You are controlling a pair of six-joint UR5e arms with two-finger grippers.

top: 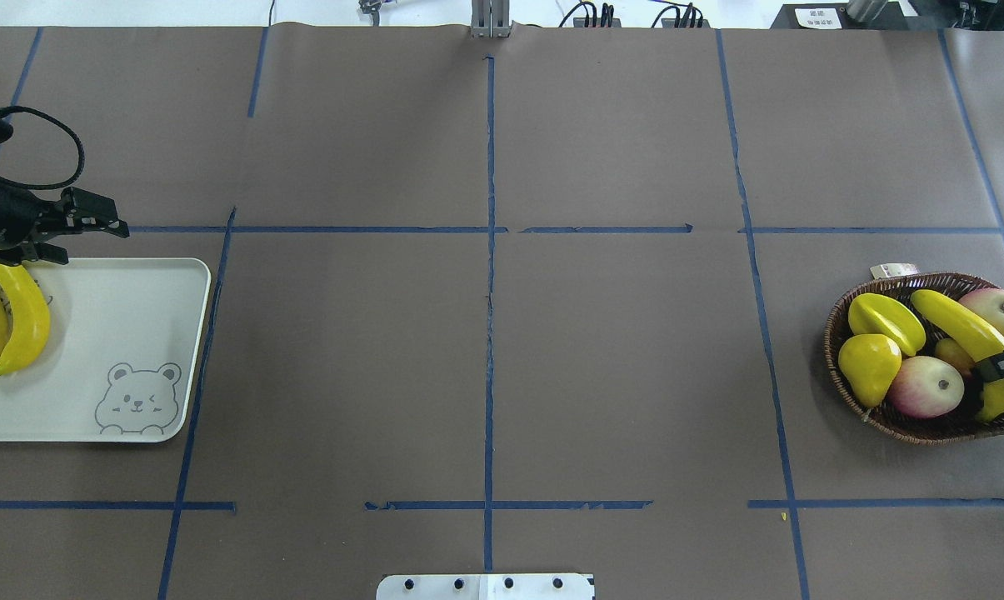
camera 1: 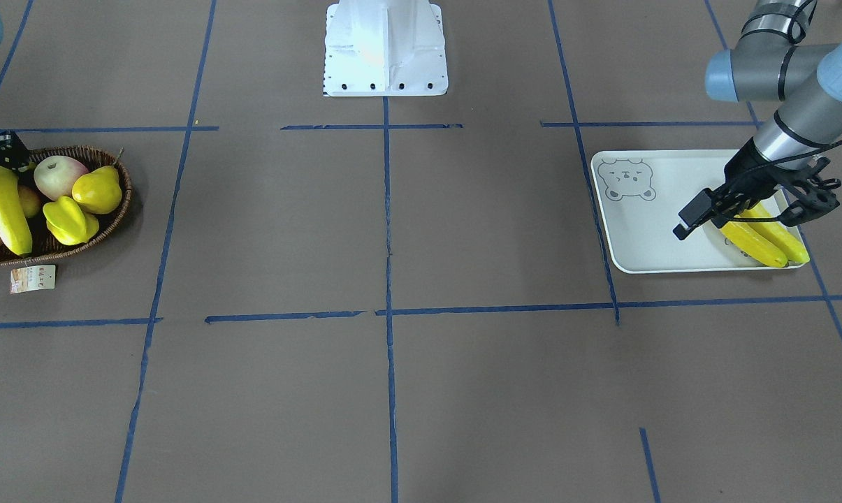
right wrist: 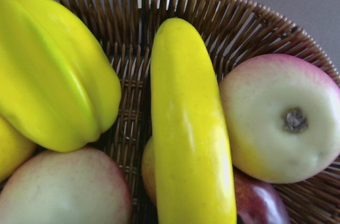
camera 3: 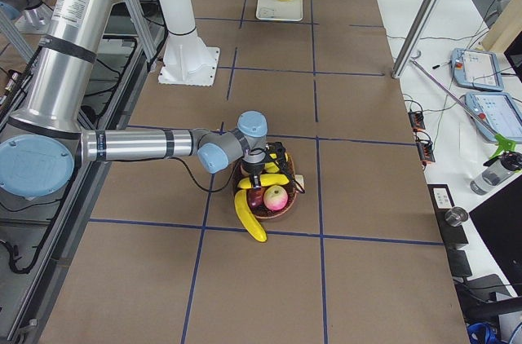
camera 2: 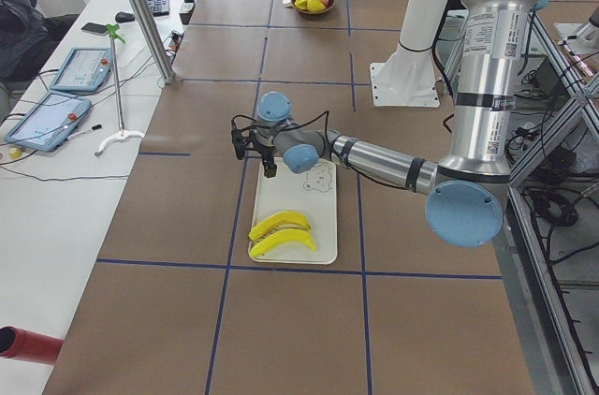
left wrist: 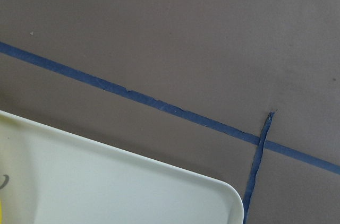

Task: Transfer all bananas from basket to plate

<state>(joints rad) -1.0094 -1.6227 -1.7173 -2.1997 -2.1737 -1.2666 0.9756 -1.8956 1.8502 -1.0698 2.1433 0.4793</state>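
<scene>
Lying far left: two bananas (top: pixel 22 321) side by side on the end of the plate (top: pixel 135 333) away from the bear. That way most of the plate is free for the other two.
Left gripper (top: pixel 93 242): it hangs over the plate's far rim, just beside the two bananas. The jaws are spread and hold nothing. I judge it is there because its delivery is finished.
Middle: only brown table (top: pixel 485 367) with blue tape. Plate and basket are well apart, so each arm serves its own end.
Basket (top: pixel 893 417): one banana (top: pixel 960 323) lies on top, between starfruit (top: pixel 885 321) and apple (top: pixel 1001 310), so it is easy to reach. A second banana (camera 3: pixel 249 222) hangs over the rim in the right side view.
Right gripper (camera 3: pixel 267 163): it is over the basket, its wrist camera centred on the top banana. Only black bits show at the overhead view's edge, but the jaws are open; how far, and whether they are moving, I cannot tell.
Progress: about half, I judge. Next comes a grasp on the top banana across its width.
</scene>
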